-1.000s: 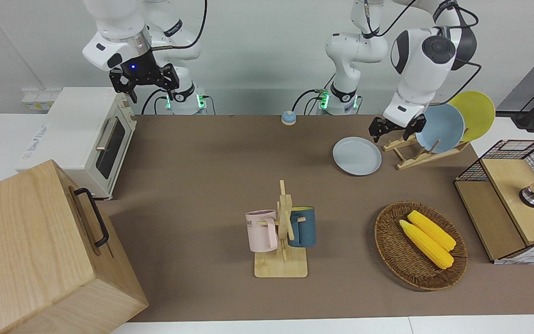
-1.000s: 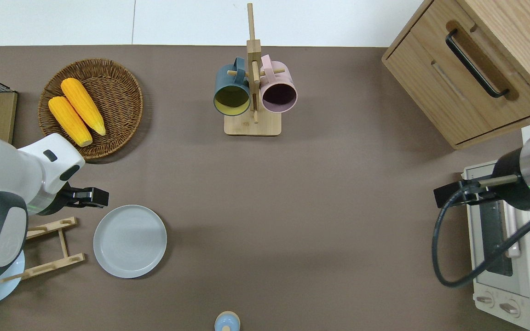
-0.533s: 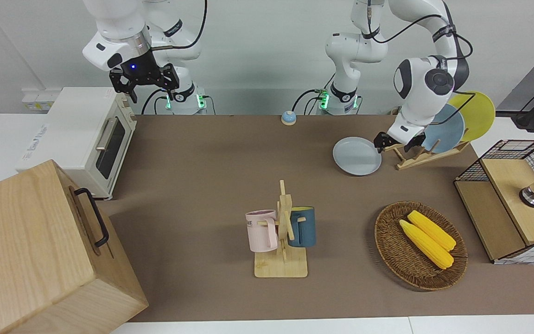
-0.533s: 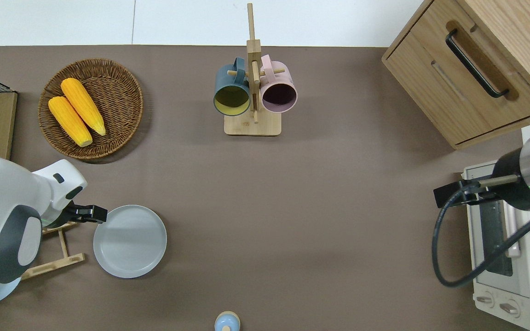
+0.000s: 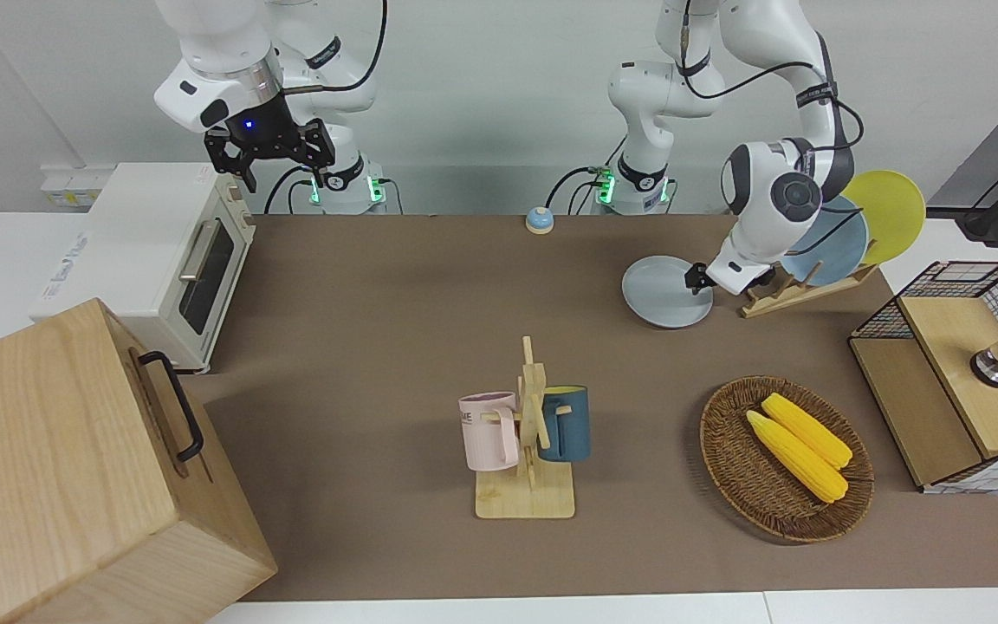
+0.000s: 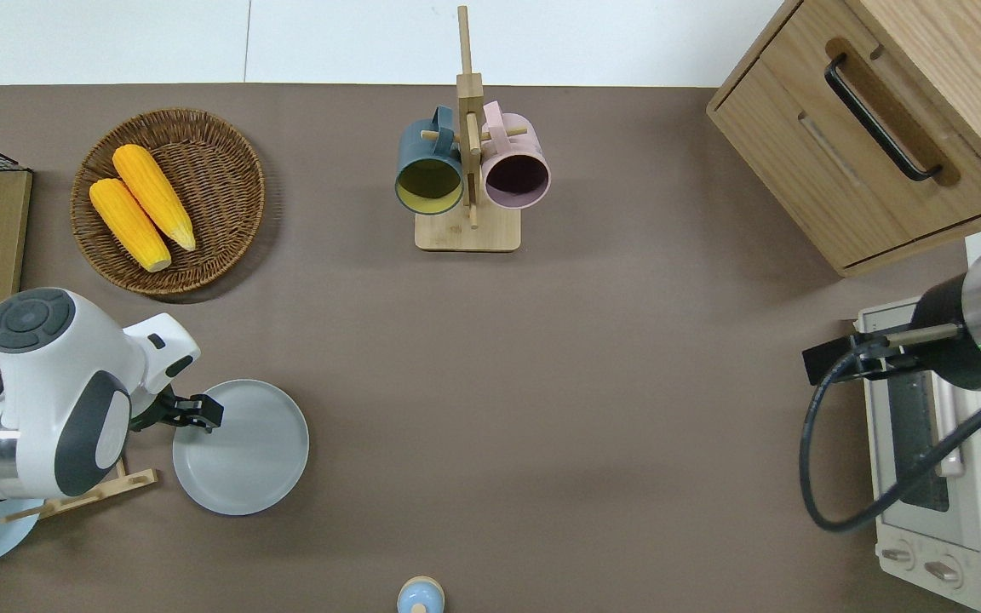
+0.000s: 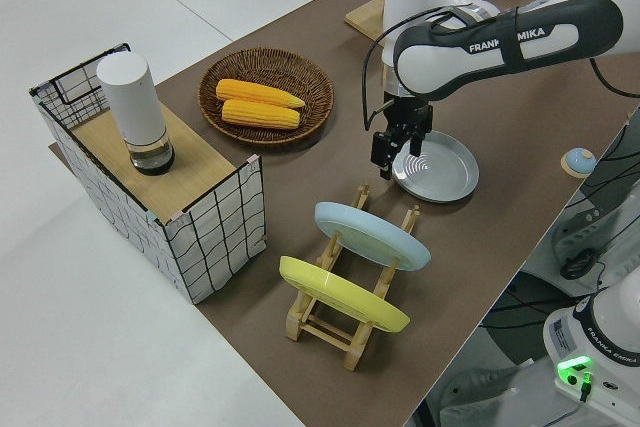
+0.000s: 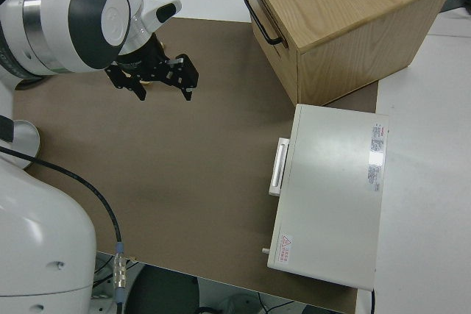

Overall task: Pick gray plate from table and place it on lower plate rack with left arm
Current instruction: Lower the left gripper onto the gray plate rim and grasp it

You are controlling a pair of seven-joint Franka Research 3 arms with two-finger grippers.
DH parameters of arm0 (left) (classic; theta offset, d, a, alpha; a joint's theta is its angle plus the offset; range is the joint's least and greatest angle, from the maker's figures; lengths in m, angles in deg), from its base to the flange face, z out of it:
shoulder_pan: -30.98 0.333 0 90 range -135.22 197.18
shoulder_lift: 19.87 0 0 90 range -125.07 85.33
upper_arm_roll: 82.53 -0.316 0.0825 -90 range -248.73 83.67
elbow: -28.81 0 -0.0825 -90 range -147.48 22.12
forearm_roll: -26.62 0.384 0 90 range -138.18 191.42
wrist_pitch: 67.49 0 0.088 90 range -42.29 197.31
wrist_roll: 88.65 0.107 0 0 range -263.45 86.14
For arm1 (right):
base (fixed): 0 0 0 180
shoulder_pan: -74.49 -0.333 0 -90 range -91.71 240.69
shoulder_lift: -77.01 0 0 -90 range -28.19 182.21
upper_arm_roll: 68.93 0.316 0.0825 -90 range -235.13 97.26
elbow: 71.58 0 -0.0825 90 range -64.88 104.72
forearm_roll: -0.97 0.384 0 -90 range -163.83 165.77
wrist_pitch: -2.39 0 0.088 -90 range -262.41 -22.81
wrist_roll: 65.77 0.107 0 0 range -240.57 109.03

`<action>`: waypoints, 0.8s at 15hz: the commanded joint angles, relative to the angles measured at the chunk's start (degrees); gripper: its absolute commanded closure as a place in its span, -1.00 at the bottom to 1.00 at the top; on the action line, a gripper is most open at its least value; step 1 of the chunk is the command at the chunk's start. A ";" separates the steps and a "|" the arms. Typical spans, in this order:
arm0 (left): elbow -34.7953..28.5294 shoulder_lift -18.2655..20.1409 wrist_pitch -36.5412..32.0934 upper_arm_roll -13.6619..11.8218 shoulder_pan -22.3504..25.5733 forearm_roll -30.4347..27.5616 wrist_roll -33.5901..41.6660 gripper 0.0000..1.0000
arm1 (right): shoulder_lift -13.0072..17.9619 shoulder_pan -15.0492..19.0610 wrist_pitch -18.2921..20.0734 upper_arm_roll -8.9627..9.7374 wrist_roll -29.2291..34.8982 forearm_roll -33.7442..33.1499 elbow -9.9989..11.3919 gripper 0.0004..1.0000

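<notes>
The gray plate (image 5: 664,295) (image 6: 243,451) (image 7: 440,172) lies flat on the brown table, beside the lower plate rack (image 5: 780,296) (image 6: 82,496) (image 7: 345,332). That rack holds a sky-blue plate (image 5: 828,243) and a yellow plate (image 5: 889,212) upright in its slots. My left gripper (image 5: 711,284) (image 6: 180,415) (image 7: 392,152) is low at the plate's rim on the rack side. It is open, with one finger over the plate and the other outside the rim. Nothing is held. My right gripper (image 5: 269,160) (image 8: 151,79) is parked and open.
A wicker basket (image 5: 724,451) with two corn cobs lies farther from the robots than the plate. A mug tree (image 5: 527,433) with a pink and a dark blue mug stands mid-table. A wire box (image 5: 958,373), toaster oven (image 5: 161,260), wooden cabinet (image 5: 74,468) and small blue bell (image 5: 539,220) ring the table.
My left arm has come down and swung from over the rack to the gray plate's rim. The plate has not moved. The right arm is still.
</notes>
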 commanded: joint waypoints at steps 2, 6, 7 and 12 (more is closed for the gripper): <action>-0.45 -1.60 1.10 -0.14 0.02 1.09 -0.49 -0.92 | 0.24 1.51 0.83 1.15 0.43 0.21 -0.37 -0.98; -0.45 -2.31 1.19 -0.14 0.19 1.00 -0.58 -0.29 | 0.24 1.51 0.83 1.15 0.35 0.21 -0.37 -0.98; -0.45 -2.39 1.19 -0.14 0.19 0.91 -0.58 -0.04 | 0.24 1.51 0.83 1.15 0.43 0.21 -0.37 -0.97; -0.36 -2.31 0.84 -0.14 0.37 0.30 -0.50 1.00 | 0.24 1.51 0.83 1.15 0.35 0.21 -0.37 -0.98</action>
